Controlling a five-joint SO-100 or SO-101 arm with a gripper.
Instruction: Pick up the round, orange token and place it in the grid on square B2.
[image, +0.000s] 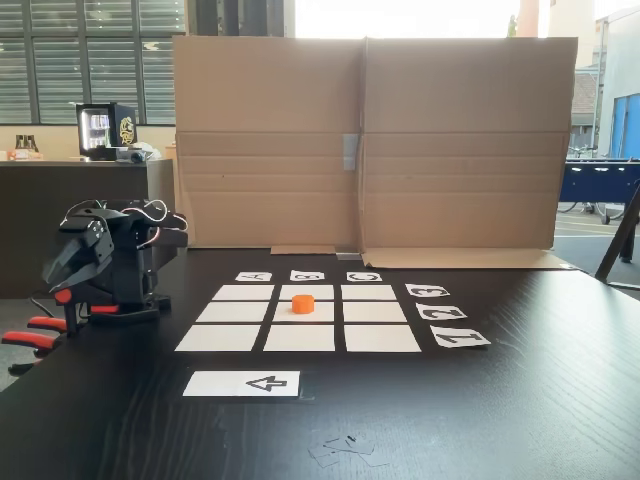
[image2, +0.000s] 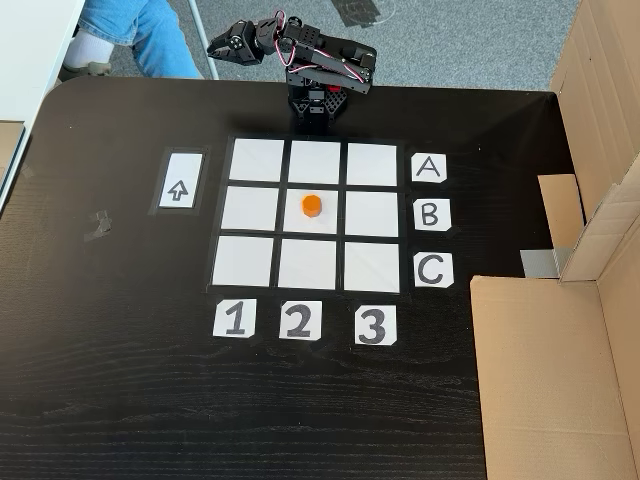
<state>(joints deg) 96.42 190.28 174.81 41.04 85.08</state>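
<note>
The orange token (image2: 311, 205) (image: 303, 303) stands upright on square B2 (image2: 326, 224) (image: 320, 315), the centre cell of the grid (image2: 258, 160) (image: 240, 312). It sits inside the cell's edges, slightly towards row A. The black arm is folded back on its base beyond the A row. Its gripper (image2: 218, 46) (image: 62, 278) hangs past the table's edge, well away from the token. The jaws look closed, with nothing between them.
Cards A, B, C (image2: 429, 213) and 1, 2, 3 (image2: 299, 320) border the grid. A white arrow strip (image2: 181, 181) lies beside column 1. A cardboard wall (image: 370, 140) stands beyond column 3. Red clamp handles (image: 40, 332) grip the table edge. A person's jeans-clad leg (image2: 140, 35) is nearby.
</note>
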